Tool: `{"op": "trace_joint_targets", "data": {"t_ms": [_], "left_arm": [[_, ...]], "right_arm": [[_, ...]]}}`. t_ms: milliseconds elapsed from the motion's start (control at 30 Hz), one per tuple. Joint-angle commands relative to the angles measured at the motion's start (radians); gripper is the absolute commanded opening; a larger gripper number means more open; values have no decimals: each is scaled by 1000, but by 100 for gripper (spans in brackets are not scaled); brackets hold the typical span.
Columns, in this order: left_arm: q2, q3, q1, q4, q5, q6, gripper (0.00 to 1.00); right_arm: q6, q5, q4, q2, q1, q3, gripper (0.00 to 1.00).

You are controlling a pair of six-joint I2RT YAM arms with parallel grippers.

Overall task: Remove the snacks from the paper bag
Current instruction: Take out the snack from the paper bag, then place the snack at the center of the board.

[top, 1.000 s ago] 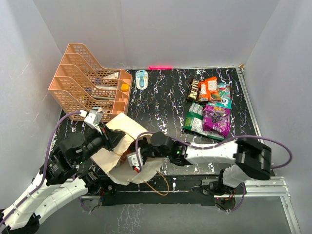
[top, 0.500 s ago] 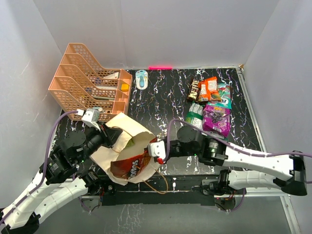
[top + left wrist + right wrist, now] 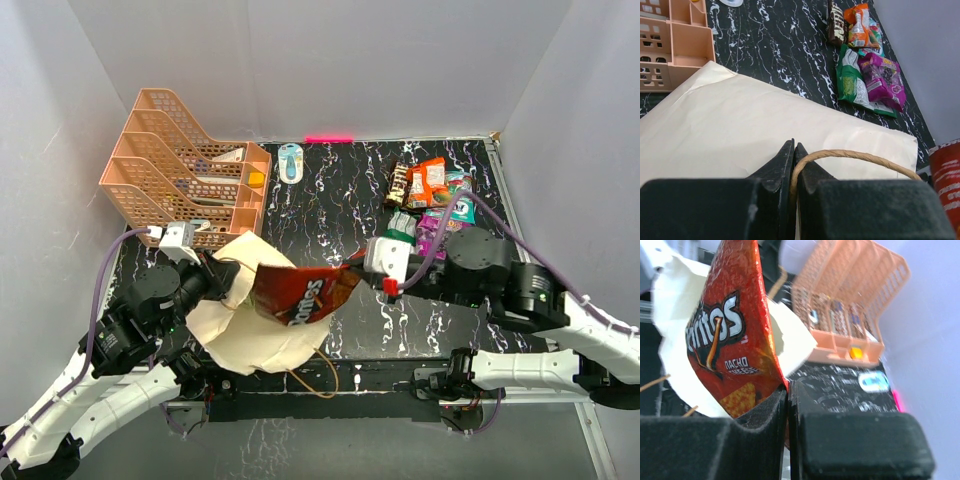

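The beige paper bag (image 3: 250,340) lies at the near left with its mouth toward the right. My left gripper (image 3: 226,284) is shut on the bag's brown cord handle (image 3: 855,156), pinched between the fingertips of the left gripper (image 3: 794,150) over the flat paper (image 3: 740,120). My right gripper (image 3: 354,268) is shut on a corner of a red Doritos chip bag (image 3: 300,293). This chip bag (image 3: 730,335) hangs above the bag's mouth, clear of the paper (image 3: 670,335), gripped by the right gripper (image 3: 788,388). Several other snacks (image 3: 430,215) lie in a pile at the far right.
A peach tiered tray rack (image 3: 180,170) stands at the far left, just behind the paper bag. A small blue-and-white object (image 3: 290,161) lies near the back wall. White walls close in the black marbled table (image 3: 320,215) on three sides.
My right gripper has drawn back from the paper bag's mouth up and to the right, pulling the red chip bag out with it. My left gripper has kept its hold.
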Motion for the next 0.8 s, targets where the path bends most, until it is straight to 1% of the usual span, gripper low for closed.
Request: {"op": "trace_joint_targets", "data": {"t_ms": [0, 100, 167, 233, 333, 467, 633, 700, 767], "left_arm": [[-8, 40, 2, -35, -58, -13, 4], [-11, 36, 2, -34, -56, -15, 3], [-12, 31, 2, -33, -55, -16, 4], [-12, 29, 3, -30, -52, -12, 4], [-9, 32, 2, -27, -48, -8, 3], [-13, 22, 2, -8, -34, -8, 3], [-18, 13, 2, 1, -9, -6, 3], [-24, 15, 2, -4, -7, -5, 3], [-35, 14, 2, -7, -8, -6, 3]], "right_arm": [[69, 313, -117, 5, 2, 106, 8], [99, 557, -126, 5, 3, 111, 8], [115, 682, -104, -2, 2, 94, 8], [135, 786, -94, -5, 2, 76, 8], [189, 903, -93, -17, 2, 55, 8], [284, 973, -91, -36, 2, 19, 8], [333, 1012, -73, -16, -2, -37, 8], [344, 1007, -70, 15, -27, -29, 8], [336, 946, -63, 56, -98, -23, 8]]}}
